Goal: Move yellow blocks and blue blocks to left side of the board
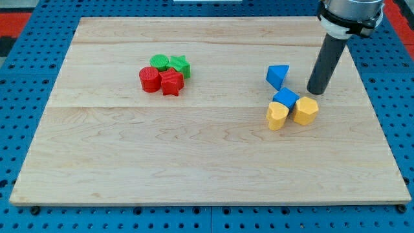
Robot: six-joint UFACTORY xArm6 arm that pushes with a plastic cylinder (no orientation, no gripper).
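Note:
A blue triangular block [277, 76] lies at the view's right of the wooden board [194, 149]. Just below it a blue cube [285, 98] touches two yellow blocks: a yellow heart-like block [277, 116] at its lower left and a yellow hexagonal block [306, 110] at its lower right. My tip [315, 92] rests on the board just right of the blue cube and just above the yellow hexagonal block, close to both. I cannot tell whether it touches them.
A tight cluster sits at the view's upper left of centre: a red cylinder [149, 79], a red star block [171, 83], a green cylinder [160, 62] and a green star block [179, 66]. Blue pegboard [26, 77] surrounds the board.

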